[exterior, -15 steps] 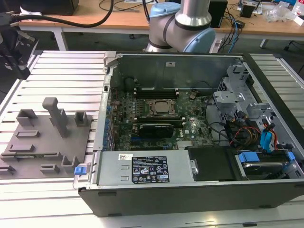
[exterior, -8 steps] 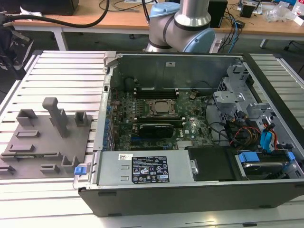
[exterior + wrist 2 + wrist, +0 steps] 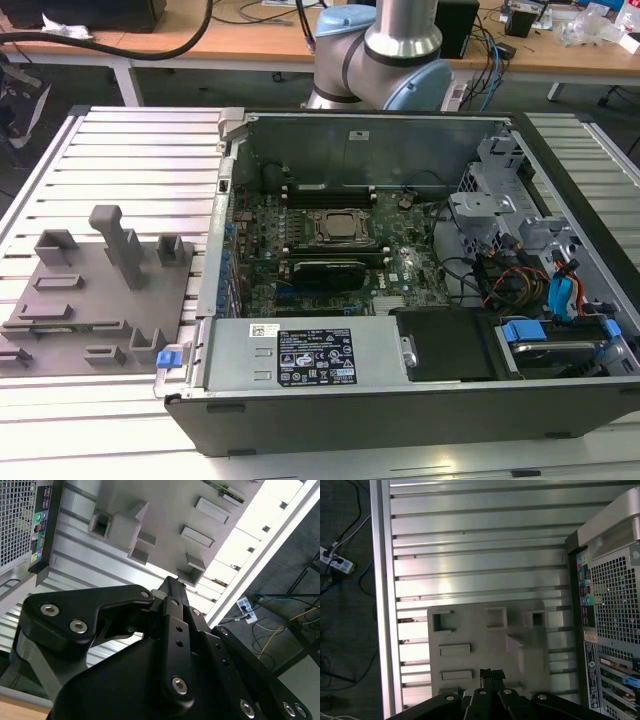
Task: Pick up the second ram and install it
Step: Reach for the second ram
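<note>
My gripper (image 3: pixel 492 674) hangs above the grey fixture plate (image 3: pixel 485 645), with its black fingers (image 3: pixel 172 587) shut together and nothing between them. A thin green stick with dark chips, the second ram (image 3: pixel 226 491), lies along the far edge of the fixture (image 3: pixel 165 510) in the second wrist view, apart from the fingertips. In the exterior view the fixture (image 3: pixel 100 290) sits on the slatted table at the exterior view's left of the open computer case (image 3: pixel 400 400). On the motherboard (image 3: pixel 330 240), black socket strips (image 3: pixel 325 190) run beside the processor.
The case's perforated rear panel (image 3: pixel 612 610) stands close beside the fixture. A tall grey post (image 3: pixel 118 240) and several blocks rise from the fixture. Cables and drive cages (image 3: pixel 530 260) fill the case's right side. The arm's base (image 3: pixel 385 50) stands behind the case. A power strip (image 3: pixel 337 560) lies on the floor.
</note>
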